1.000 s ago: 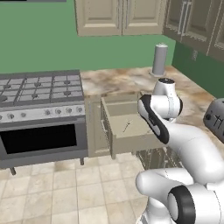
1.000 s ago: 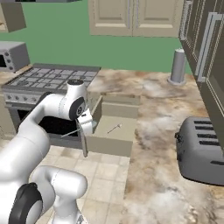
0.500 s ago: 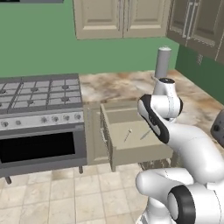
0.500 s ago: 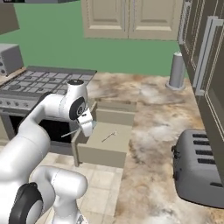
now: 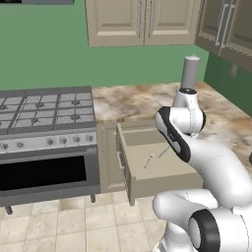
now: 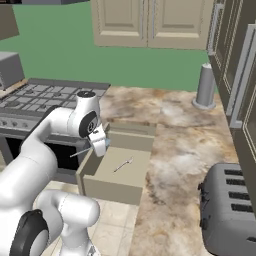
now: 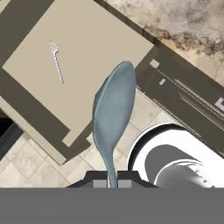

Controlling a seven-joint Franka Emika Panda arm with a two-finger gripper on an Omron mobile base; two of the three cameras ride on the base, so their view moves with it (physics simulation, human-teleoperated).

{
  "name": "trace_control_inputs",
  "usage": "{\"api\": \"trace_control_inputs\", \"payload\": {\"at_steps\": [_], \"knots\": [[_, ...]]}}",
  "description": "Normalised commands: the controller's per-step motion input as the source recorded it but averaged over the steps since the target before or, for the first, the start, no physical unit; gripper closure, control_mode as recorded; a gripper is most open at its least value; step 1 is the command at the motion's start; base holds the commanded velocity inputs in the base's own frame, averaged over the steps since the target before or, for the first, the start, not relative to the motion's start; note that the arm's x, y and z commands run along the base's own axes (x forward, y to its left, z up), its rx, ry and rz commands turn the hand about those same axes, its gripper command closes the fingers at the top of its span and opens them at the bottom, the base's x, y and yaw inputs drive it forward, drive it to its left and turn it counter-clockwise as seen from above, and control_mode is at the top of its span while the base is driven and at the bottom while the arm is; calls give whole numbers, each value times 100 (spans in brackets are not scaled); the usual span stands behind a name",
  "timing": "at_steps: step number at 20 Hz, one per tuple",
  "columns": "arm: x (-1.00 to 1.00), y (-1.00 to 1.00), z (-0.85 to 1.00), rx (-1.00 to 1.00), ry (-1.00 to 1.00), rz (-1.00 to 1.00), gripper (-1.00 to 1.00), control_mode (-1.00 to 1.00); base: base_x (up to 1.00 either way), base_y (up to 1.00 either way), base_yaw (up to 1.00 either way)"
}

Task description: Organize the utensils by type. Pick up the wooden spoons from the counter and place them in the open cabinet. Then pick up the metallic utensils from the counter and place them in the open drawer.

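My gripper [image 7: 112,183] is shut on the thin handle of a small silver spoon [image 7: 113,105] whose pale bluish bowl points away from the hand. It hangs over the front corner of the open beige drawer [image 7: 92,39]. A thin grey fork [image 7: 56,61] lies flat on the drawer floor. In the right base view the gripper [image 6: 99,144] sits at the left wall of the drawer [image 6: 112,187], with the fork [image 6: 122,165] inside. From the left base, the arm stands in front of the drawer [image 5: 162,184] and fork [image 5: 148,160]. The wooden spoons are out of view.
A stove with an oven [image 5: 44,167] stands left of the drawer. On the marbled counter [image 6: 185,150] are a grey cylinder [image 6: 205,87] at the back and a toaster [image 6: 230,210] in front. Dark grey-brown cupboards with bar handles [image 6: 242,65] line the right wall.
Both base views have shifted, so the base has driven. The hand, still holding the spoon, has stayed at the drawer's left wall.
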Motion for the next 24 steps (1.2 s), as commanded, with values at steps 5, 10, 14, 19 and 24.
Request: {"api": "trace_control_inputs", "payload": {"at_steps": [5, 10, 14, 19, 24], "knots": [[0, 0, 0, 0, 0, 0, 100, 100, 51, -19, 1], [0, 0, 0, 0, 0, 0, 100, 100, 41, -19, 0], [0, 0, 0, 0, 0, 0, 100, 100, 27, -17, 0], [0, 0, 0, 0, 0, 0, 100, 100, 2, -1, 0], [0, 0, 0, 0, 0, 0, 100, 100, 0, 0, 0]]}}
